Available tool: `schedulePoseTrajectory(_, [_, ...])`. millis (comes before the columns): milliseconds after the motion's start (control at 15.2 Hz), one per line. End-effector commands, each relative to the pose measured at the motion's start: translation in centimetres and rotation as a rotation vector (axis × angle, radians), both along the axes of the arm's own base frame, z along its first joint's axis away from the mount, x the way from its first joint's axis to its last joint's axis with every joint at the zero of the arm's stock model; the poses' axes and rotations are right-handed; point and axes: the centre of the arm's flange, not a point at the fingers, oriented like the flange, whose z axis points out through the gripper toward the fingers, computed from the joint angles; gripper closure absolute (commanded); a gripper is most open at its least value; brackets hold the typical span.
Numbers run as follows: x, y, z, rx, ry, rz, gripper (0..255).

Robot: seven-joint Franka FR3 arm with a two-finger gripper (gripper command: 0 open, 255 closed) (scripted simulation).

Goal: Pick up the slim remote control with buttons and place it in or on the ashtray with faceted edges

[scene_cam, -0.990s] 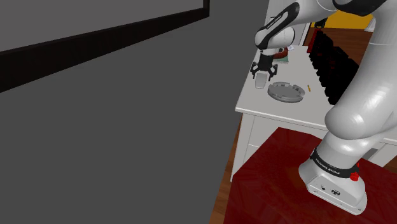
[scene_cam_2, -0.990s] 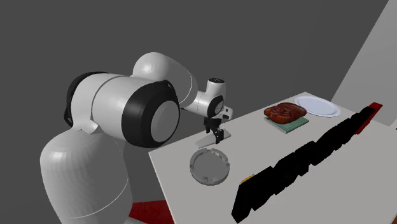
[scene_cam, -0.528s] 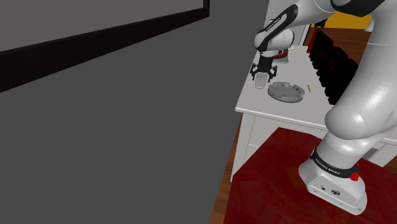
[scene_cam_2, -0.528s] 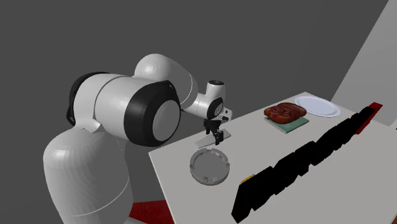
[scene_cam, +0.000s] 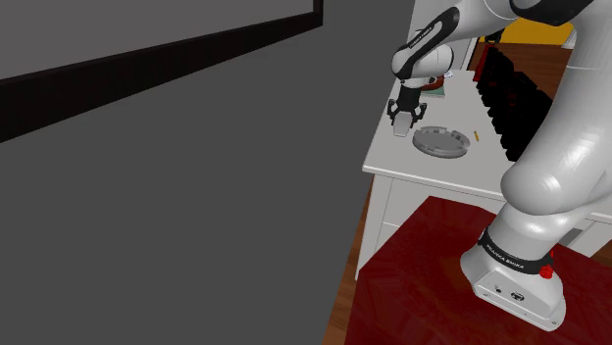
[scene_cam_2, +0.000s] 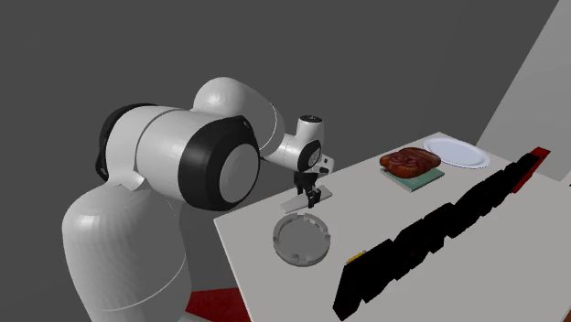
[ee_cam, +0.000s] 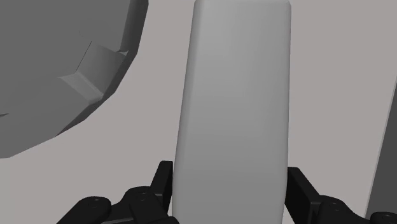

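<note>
The remote control (ee_cam: 235,108) is a plain grey, slim slab lying flat on the white table (scene_cam_2: 384,210); no buttons are drawn on it. My gripper (ee_cam: 229,191) is down over its near end and shut on it, one black finger pressed against each long side. Right beside it lies the round grey ashtray (ee_cam: 57,63) with a faceted, notched rim. From the shoulder view the gripper (scene_cam: 403,118) stands by the table's left edge, with the ashtray (scene_cam: 438,141) just to the right of it. The second exterior view has the gripper (scene_cam_2: 311,194) just behind the ashtray (scene_cam_2: 302,241).
A brown dish on a teal pad (scene_cam_2: 411,163) and a white plate (scene_cam_2: 456,152) sit further along the table. A row of black blocks (scene_cam_2: 430,238) lines the table's right side, with a small orange item (scene_cam: 476,134) near it. The table edge is close to the remote.
The fingers, spread wide around the remote a moment ago, have come together onto its sides. The hand also sank slightly toward the table.
</note>
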Motion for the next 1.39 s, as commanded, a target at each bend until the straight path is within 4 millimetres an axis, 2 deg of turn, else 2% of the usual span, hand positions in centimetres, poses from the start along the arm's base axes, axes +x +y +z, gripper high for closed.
schedulePoseTrajectory(0, [0.0, 0.0, 0.0, 0.0, 0.0, 0.0, 255])
schedulePoseTrajectory(198, [0.0, 0.0, 0.0, 0.0, 0.0, 0.0, 255])
schedulePoseTrajectory(1320, [0.0, 0.0, 9.0, 0.0, 0.0, 0.0, 255])
